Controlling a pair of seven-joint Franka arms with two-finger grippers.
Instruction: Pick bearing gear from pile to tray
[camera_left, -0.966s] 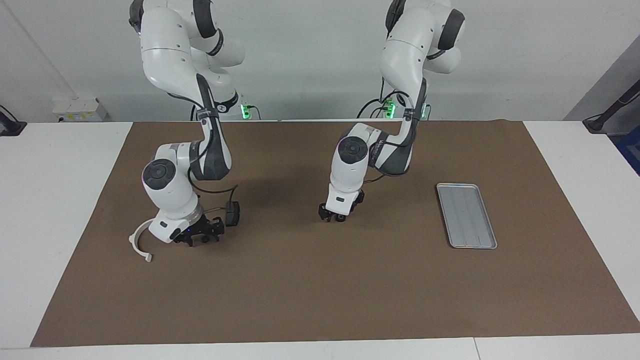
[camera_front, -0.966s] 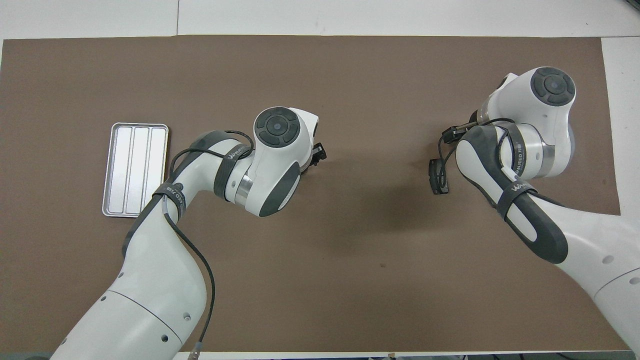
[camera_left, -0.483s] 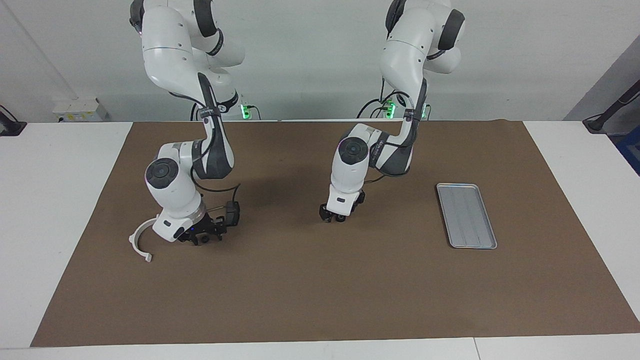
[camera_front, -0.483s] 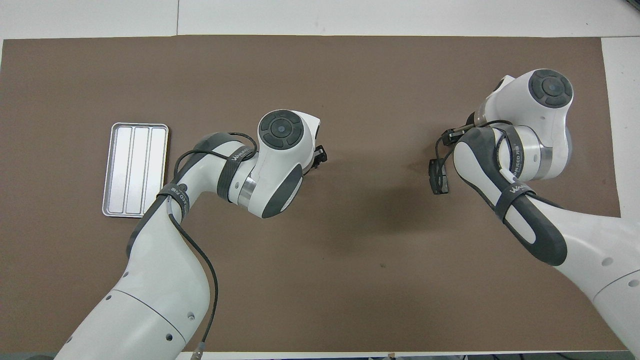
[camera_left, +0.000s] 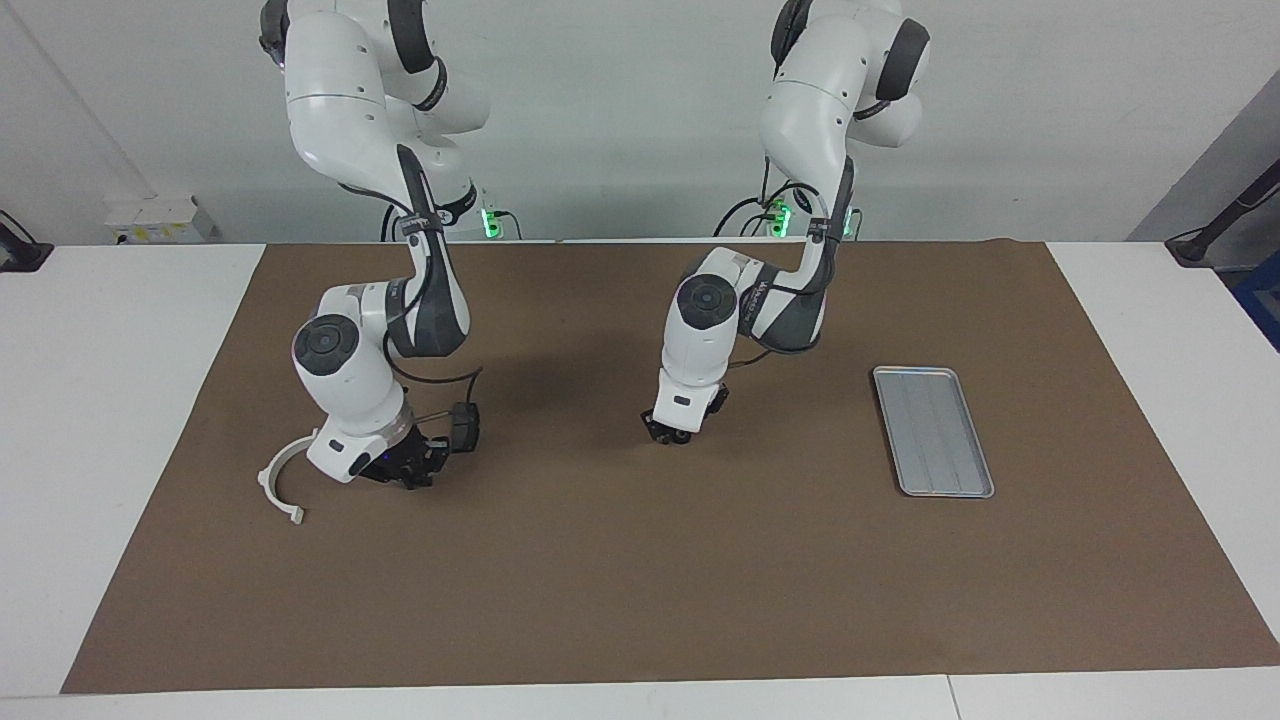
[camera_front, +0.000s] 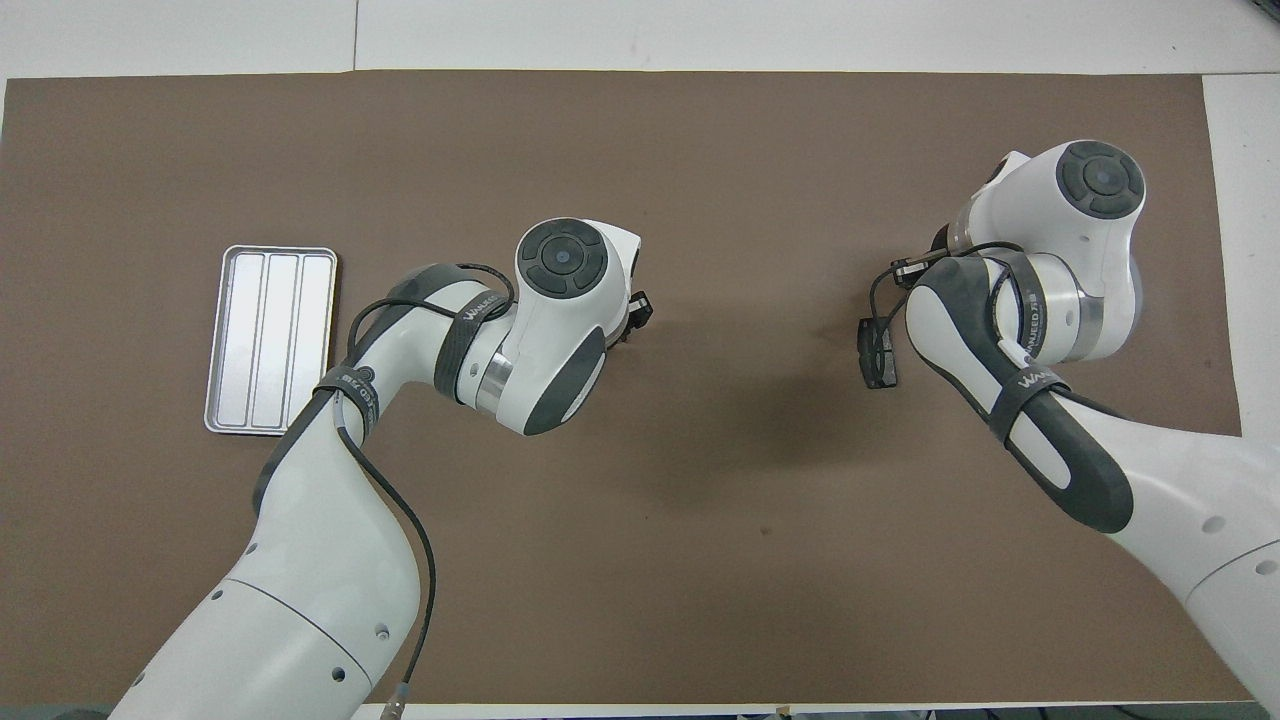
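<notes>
Surface: brown mat (camera_left: 640, 560) covering a white table (camera_left: 110, 400), pale wall at the robots' end.
Tray: flat rectangular silver metal tray (camera_left: 933, 431) with raised rim and lengthwise ribs, lying on the mat toward the left arm's end, nothing in it.
Pile: white half-ring bracket (camera_left: 277, 483) lying on the mat toward the right arm's end; a small black part lies in plain view beside the right gripper.
Right gripper (camera_left: 408, 472): low over the mat just beside the bracket; whether its fingers are spread or pressed together I cannot tell.
Left gripper (camera_left: 672, 432): low over the mat's middle, well apart from the tray; finger state cannot be told.
</notes>
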